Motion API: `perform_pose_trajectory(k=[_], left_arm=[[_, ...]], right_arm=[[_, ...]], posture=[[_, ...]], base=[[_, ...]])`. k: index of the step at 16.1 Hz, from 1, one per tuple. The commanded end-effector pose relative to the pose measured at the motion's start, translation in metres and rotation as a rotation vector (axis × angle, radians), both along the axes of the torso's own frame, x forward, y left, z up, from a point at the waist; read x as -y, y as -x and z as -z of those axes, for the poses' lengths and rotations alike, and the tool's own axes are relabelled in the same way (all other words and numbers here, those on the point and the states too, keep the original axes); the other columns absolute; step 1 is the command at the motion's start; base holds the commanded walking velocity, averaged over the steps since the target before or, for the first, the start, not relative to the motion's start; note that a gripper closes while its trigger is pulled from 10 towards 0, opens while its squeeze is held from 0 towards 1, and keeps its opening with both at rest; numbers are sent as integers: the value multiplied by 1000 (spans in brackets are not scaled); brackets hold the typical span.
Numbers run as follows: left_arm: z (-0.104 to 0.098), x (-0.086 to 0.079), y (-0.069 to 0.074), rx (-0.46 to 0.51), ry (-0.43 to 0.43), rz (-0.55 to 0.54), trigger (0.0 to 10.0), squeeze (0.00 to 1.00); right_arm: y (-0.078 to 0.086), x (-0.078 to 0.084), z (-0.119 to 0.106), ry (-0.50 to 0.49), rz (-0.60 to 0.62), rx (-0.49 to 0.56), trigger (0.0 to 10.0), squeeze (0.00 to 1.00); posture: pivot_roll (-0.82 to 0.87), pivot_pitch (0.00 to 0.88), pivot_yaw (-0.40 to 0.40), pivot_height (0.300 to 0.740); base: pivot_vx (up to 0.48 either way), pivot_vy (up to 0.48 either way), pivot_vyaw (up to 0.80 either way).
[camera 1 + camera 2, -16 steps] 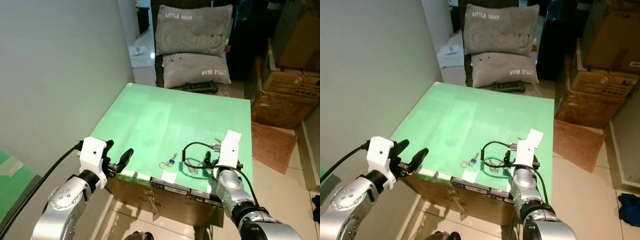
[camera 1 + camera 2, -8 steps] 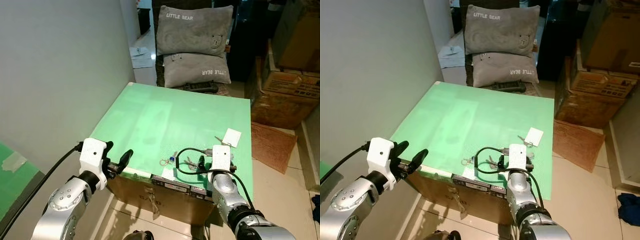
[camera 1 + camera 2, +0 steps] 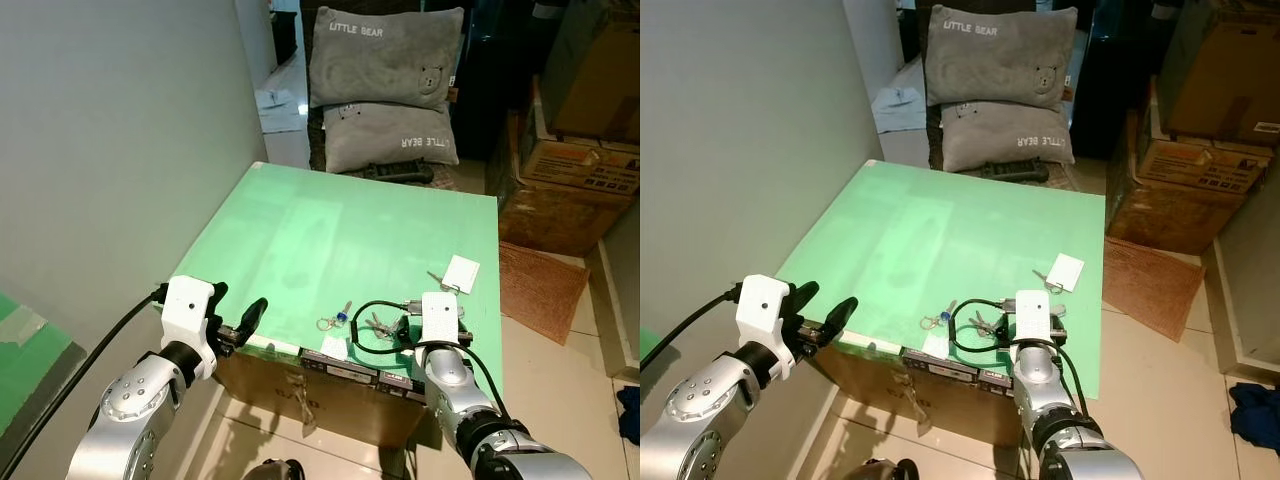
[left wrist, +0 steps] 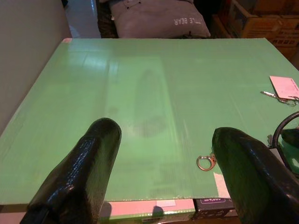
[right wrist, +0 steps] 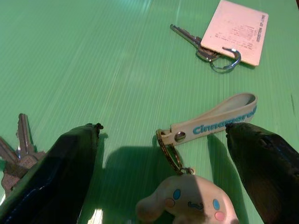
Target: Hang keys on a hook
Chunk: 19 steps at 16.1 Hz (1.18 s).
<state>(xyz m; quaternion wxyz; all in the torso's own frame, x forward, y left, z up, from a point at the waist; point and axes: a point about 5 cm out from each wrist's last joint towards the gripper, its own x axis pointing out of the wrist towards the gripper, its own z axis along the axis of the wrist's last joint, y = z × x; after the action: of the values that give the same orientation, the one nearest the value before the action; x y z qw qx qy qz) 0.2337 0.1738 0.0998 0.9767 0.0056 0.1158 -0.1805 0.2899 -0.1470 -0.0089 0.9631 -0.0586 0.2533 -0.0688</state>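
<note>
Two grippers are up at the near edge of the green surface [image 3: 330,230], and I am working with the right gripper [image 5: 163,154], whose jaws stand wide apart and empty, straddling a key bunch with a cartoon charm [image 5: 184,203]. The left gripper [image 4: 161,163] sits at the lower left of the head view, jaws also wide and holding nothing, facing across the surface.

In the right wrist view the charm lies at the bottom centre, between the two fingers, with a brass ring [image 5: 169,151] above it and a pale lettered strap [image 5: 217,119] running up and right from that ring. The strap's long axis points toward the upper right of that frame, loop end farthest from the charm. A pair of plain keys [image 5: 18,149] lies at the left edge, partly behind one finger, blades pointing up the frame.

I judge the step to be the grasp. To do it well I would lower squarely over the ring and strap root, not the soft charm, and close only once both fingers flank it, keeping off the plain keys.

Another key on a carabiner with a pink card [image 5: 236,30] lies well apart at the upper right. I see no hook.
</note>
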Motion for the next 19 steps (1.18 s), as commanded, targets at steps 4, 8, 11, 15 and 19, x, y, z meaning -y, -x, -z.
perform_pose_trajectory(k=[4,8,11,15,19], left_arm=[[-1,-1,-1,4,-3,-11,10000,0],[-1,0,-2,4,-1,-11,10000,0],[0,0,-2,4,-2,-12,10000,0],[0,1,-3,9,-1,-7,10000,0],[0,3,-5,10,0,-4,10000,0]], right_arm=[[4,-7,5,1,-15,-45,0,690],[4,-6,6,1,-13,-53,0,690],[3,-4,5,3,-8,-51,0,690],[1,-2,3,17,-9,-47,0,682],[1,0,3,27,-4,-55,10000,878]], posture=[[137,113,102,740],[135,110,99,740],[136,104,98,740],[134,89,94,740],[128,80,89,740]], base=[[0,0,0],[0,0,0],[0,0,0],[0,0,0],[0,0,0]])
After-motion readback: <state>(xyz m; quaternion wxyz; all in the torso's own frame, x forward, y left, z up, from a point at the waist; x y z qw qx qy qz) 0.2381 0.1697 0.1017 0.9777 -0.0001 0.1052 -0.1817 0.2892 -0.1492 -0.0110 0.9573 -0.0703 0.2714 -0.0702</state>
